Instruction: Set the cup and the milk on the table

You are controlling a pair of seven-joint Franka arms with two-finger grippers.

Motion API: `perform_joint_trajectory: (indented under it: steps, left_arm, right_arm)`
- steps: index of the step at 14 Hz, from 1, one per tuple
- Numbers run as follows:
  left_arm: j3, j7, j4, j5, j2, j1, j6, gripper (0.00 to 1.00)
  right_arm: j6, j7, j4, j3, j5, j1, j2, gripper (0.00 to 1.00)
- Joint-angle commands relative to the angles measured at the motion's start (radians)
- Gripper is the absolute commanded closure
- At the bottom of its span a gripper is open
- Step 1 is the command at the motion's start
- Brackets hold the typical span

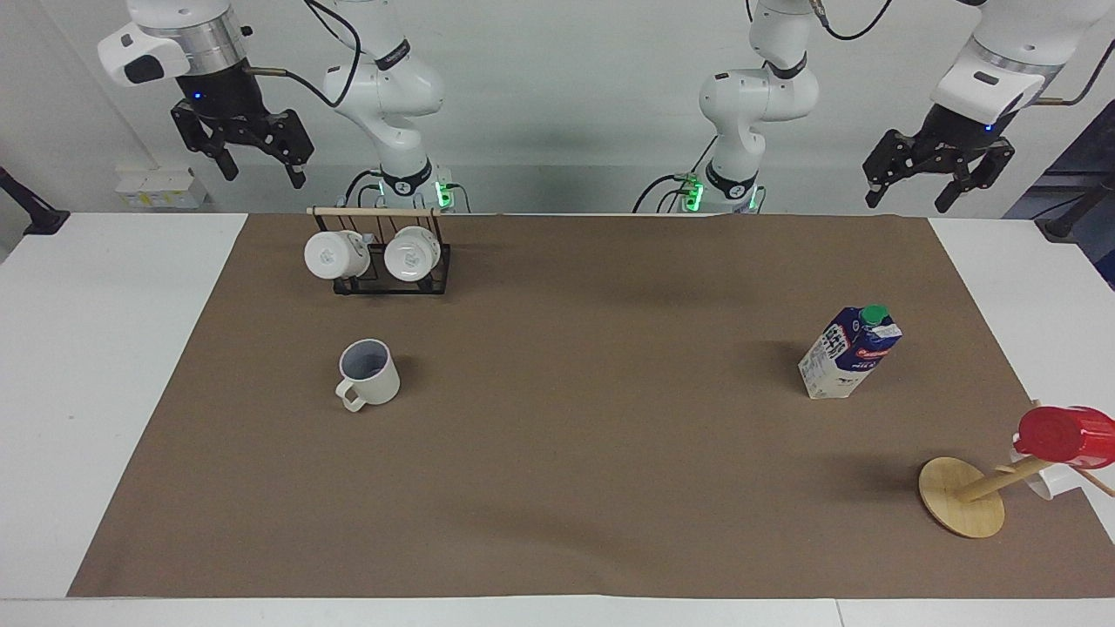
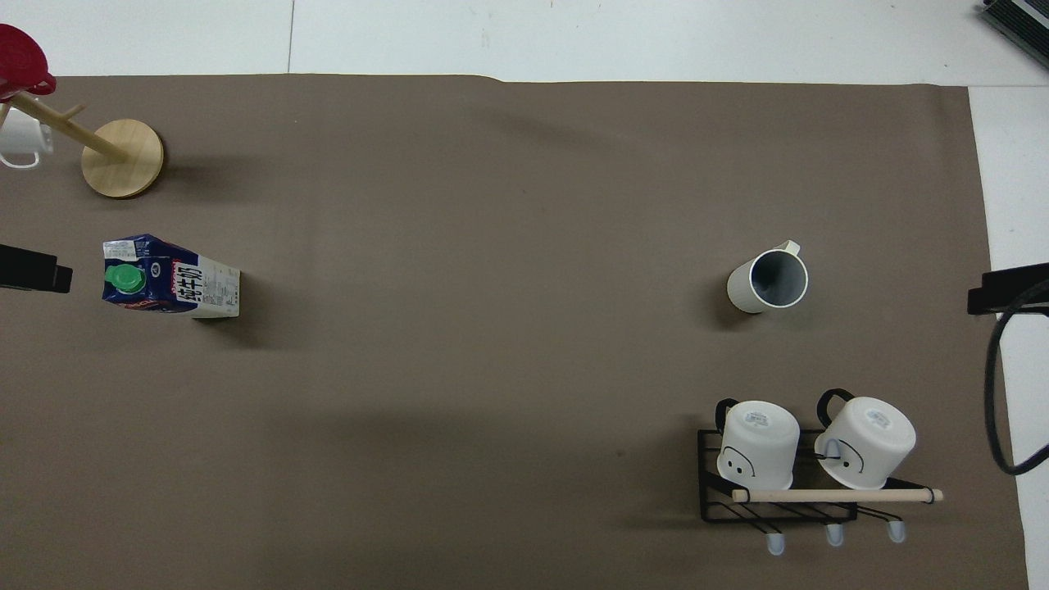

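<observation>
The cream-white cup (image 1: 368, 373) (image 2: 769, 281) stands upright on the brown sheet of the table (image 1: 592, 453) (image 2: 492, 246), toward the right arm's end, with its handle pointing away from the robots. The milk (image 1: 849, 353) (image 2: 170, 276), a blue and white carton with a green cap, stands upright toward the left arm's end. My right gripper (image 1: 263, 172) hangs open and holds nothing, high above its end of the table. My left gripper (image 1: 908, 200) waits the same way, open, above the other end. Neither touches anything.
A black wire rack (image 1: 390, 277) (image 2: 778, 500) with two upturned white mugs stands nearer to the robots than the cup. A wooden mug tree (image 1: 962, 496) (image 2: 123, 157) bearing a red cup (image 1: 1067, 435) stands farther from the robots than the milk. A black cable (image 2: 996, 393) hangs at the right arm's end.
</observation>
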Motion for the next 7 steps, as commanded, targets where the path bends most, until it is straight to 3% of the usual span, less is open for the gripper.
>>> perform_joint_trajectory:
  steps: [1, 7]
  left_arm:
    - [-0.004, 0.003, -0.030, 0.008, -0.027, 0.007, 0.000, 0.00]
    - [-0.004, -0.010, -0.027, 0.008, -0.027, 0.001, 0.006, 0.00]
  right_arm:
    - [-0.007, -0.028, -0.006, 0.004, -0.005, -0.002, -0.013, 0.00]
    - [-0.007, -0.030, -0.004, 0.004, -0.005, -0.004, -0.013, 0.00]
